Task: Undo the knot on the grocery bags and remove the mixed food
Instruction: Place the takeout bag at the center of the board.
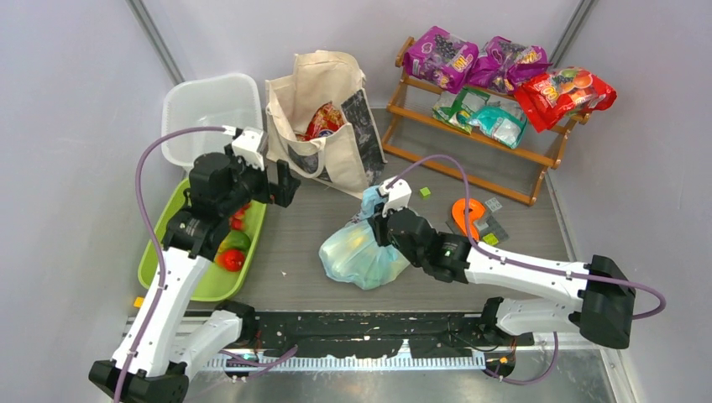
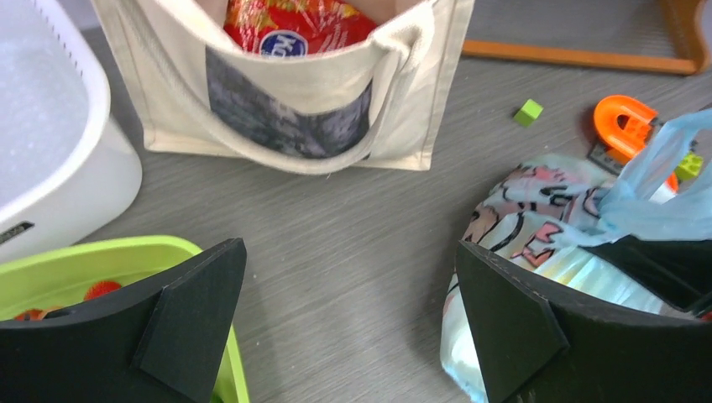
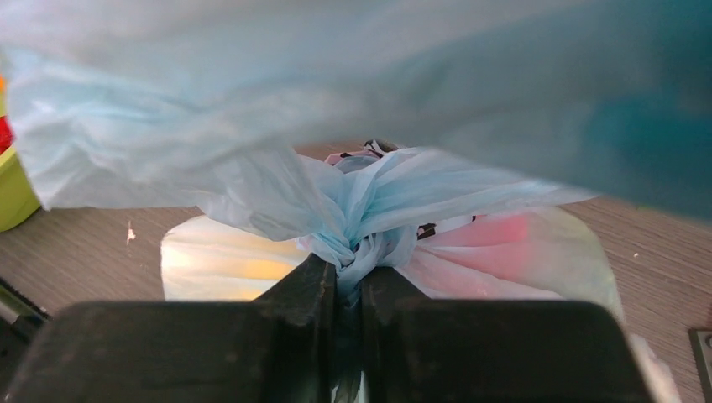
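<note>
Pinches the knot (image 3: 357,222) of light-blue plastic bag (image 1: 357,256) in closed right gripper (image 3: 348,273). Holds left gripper (image 2: 349,252) wide apart, empty, beside green tray (image 1: 201,285) of fruits (image 1: 232,259) at 9 o'clock; red snack packet (image 1: 323,122) inside canvas tote (image 1: 344,172) at 12.

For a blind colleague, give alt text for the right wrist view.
The right tool is shut on the knot of the light-blue plastic bag, loose handle film spreading above. Yellow and red contents show through the bag on the grey table.
</note>
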